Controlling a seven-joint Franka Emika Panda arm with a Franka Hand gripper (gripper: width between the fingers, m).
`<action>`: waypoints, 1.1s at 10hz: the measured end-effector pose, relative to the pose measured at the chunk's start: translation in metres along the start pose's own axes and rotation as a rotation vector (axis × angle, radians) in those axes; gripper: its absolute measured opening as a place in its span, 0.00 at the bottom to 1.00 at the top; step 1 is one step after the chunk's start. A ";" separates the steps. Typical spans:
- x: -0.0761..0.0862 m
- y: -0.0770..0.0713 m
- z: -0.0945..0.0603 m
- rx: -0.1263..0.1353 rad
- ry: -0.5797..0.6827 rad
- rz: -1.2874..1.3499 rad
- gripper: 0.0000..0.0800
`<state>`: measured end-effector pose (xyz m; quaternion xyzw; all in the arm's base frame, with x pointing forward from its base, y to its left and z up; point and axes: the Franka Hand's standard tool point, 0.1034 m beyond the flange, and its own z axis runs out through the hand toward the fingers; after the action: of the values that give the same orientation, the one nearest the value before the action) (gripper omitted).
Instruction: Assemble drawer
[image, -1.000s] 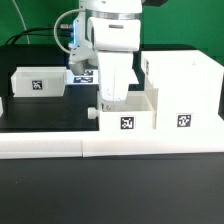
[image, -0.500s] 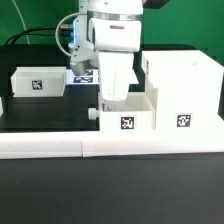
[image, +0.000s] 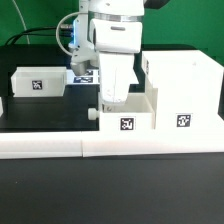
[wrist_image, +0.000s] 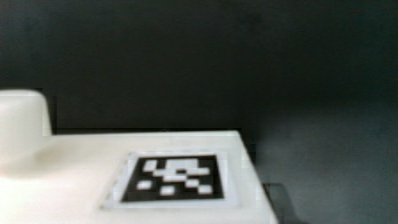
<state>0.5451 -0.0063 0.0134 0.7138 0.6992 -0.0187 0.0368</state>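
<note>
A small white open-top tray (image: 128, 117) with a tag on its front and a knob (image: 92, 113) on its left side stands at the front middle, against the tall white shell (image: 185, 92) at the exterior view's right. My gripper (image: 108, 100) reaches straight down to the tray's left rear wall, and its fingers look closed on that wall. The wrist view shows the tray's tagged face (wrist_image: 178, 178) and the knob (wrist_image: 18, 130) close up and blurred. A second tray (image: 38, 83) stands at the left.
The long low white border wall (image: 110, 146) runs along the front. The marker board (image: 86, 74) lies behind my arm on the black table.
</note>
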 end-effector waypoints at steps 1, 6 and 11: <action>0.000 0.000 0.000 0.000 0.000 0.001 0.05; 0.000 0.001 -0.007 0.054 -0.017 -0.018 0.05; 0.000 0.000 -0.006 0.061 -0.017 -0.018 0.05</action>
<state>0.5450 -0.0059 0.0191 0.7082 0.7042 -0.0463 0.0205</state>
